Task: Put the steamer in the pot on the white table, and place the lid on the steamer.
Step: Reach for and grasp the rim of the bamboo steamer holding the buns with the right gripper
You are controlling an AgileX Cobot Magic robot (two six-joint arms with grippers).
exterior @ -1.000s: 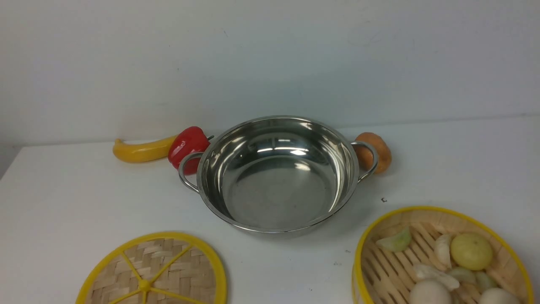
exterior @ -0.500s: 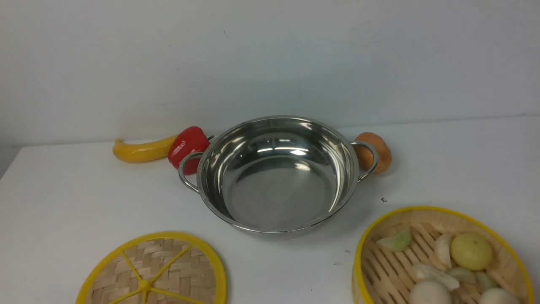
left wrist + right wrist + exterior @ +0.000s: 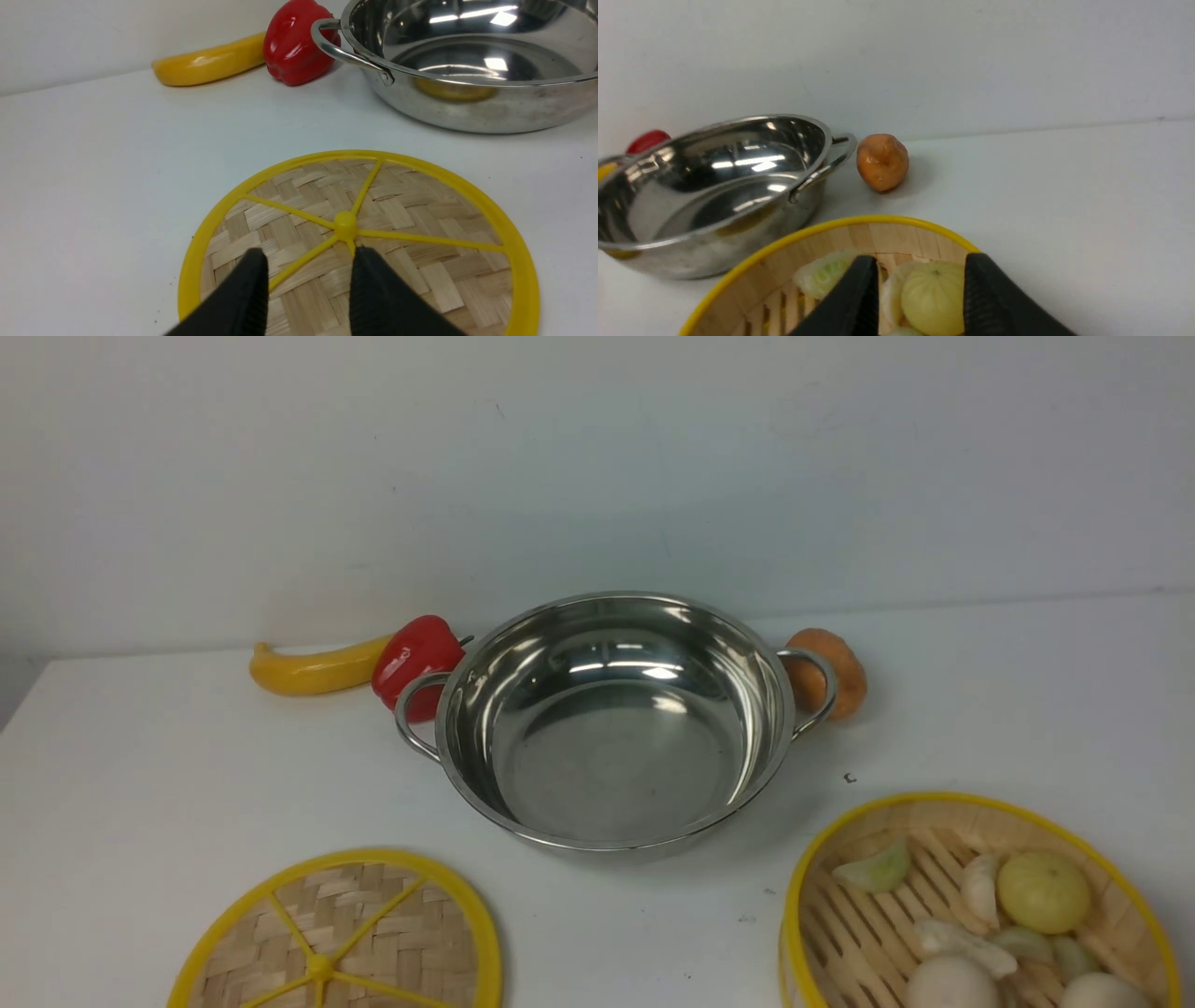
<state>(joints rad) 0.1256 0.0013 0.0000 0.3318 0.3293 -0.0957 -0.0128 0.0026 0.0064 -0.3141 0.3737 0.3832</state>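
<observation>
Right gripper [image 3: 922,256]: jaws apart, empty, short of the round bamboo steamer with yellow rim and slatted floor [image 3: 878,235], which stands near-right on the white table [image 3: 187,756]. Left gripper [image 3: 309,252]: jaws apart, empty, short of the flat woven yellow-rimmed lid [image 3: 397,210]. The shiny steel pot [image 3: 611,775] lies beyond, forward-left of the steamer. The right arm is nearer.

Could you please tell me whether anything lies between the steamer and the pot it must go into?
Nothing visible does: only bare white table separates the steamer from the pot, which is empty. The red pepper and orange item sit by its handles, off that path.
</observation>
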